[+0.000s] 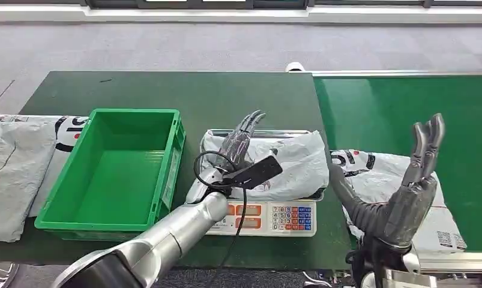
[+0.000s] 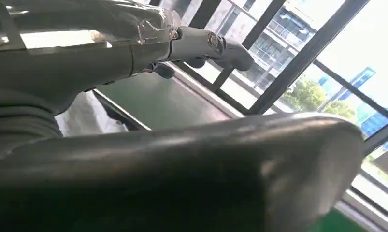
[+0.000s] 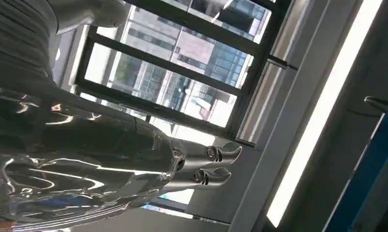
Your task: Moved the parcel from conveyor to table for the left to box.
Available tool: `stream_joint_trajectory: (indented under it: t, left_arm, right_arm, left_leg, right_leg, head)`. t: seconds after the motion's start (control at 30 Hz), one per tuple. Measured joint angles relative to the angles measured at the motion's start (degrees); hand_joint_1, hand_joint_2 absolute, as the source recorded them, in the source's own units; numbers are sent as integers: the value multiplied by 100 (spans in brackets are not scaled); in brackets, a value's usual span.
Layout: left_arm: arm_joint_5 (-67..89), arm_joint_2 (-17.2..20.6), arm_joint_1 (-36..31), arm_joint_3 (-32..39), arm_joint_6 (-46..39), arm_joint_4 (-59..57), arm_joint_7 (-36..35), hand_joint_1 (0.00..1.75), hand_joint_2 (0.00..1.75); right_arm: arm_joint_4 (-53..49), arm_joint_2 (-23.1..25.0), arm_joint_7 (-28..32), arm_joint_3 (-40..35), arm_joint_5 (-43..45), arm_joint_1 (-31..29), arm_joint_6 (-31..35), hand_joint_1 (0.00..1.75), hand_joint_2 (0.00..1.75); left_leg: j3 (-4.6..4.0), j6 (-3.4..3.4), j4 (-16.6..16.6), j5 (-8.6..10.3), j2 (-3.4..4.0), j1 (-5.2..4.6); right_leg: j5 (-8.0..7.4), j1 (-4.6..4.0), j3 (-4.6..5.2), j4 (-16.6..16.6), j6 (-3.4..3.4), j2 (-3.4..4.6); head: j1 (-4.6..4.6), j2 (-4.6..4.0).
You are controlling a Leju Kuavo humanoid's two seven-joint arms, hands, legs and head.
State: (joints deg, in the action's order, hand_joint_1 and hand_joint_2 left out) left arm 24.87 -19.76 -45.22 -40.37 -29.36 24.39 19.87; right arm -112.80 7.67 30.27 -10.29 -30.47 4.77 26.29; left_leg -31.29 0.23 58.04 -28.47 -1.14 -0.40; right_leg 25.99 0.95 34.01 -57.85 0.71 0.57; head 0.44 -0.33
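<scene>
We see the left robot hand, fingers spread and empty, over the white crinkled plastic parcel on the scale; grasping comes next, we judge.

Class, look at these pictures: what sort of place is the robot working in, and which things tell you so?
Probably a parcel-sorting or packing station: a green conveyor belt, a parcel lying on a weighing scale, and a green crate beside it.
</scene>
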Motion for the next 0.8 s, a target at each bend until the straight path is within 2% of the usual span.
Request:
stream_joint_trajectory:
  t: [0.07,0.2,0.23,0.3,0.37,0.47,0.67,0.8]
  left_arm:
    - [116,0,-10,-6,31,17,-60,0,0]
    - [167,-2,-21,-116,-682,201,46,0,0]
    - [401,-2,-22,-116,-879,271,32,0,175]
    - [751,-4,-69,-166,-733,328,-215,0,175]
    - [984,-2,-132,-451,206,288,-766,0,175]
    - [907,-2,-29,-1028,1173,157,-986,0,175]
    - [860,-2,73,-1829,1705,-102,-1174,0,175]
    - [816,-2,120,-2107,1837,-223,-1222,0,175]
  right_arm:
    - [0,-18,28,-2,44,26,13,0,175]
    - [2,-64,29,-24,75,27,50,0,175]
    - [9,-83,26,-48,103,24,66,0,175]
    - [26,-116,37,-74,129,11,74,0,175]
    - [37,-162,72,-92,186,1,44,0,175]
    - [39,-193,94,-92,182,-24,-107,0,175]
    - [66,-195,35,-92,90,-166,-264,0,175]
    - [101,-195,33,-92,79,-222,-291,0,175]
  left_leg:
    - [0,0,0,0,1,0]
    - [-1,0,0,0,2,0]
    - [-1,0,0,0,1,0]
    - [-1,0,0,0,0,0]
    - [-1,1,0,-1,0,-1]
    - [-2,1,0,-2,6,-1]
    - [-4,1,0,-2,4,0]
    - [-3,1,0,-2,4,0]
  right_leg:
    - [0,0,1,0,0,0]
    - [0,0,2,0,0,1]
    - [0,0,2,0,0,1]
    - [0,0,2,0,0,0]
    - [0,1,0,1,0,0]
    - [0,1,3,1,0,1]
    - [0,0,6,1,0,2]
    - [0,0,5,1,0,2]
  head:
    - [0,2]
    - [0,0]
    - [0,0]
    - [0,0]
    - [0,0]
    - [0,0]
    - [0,0]
    - [0,0]
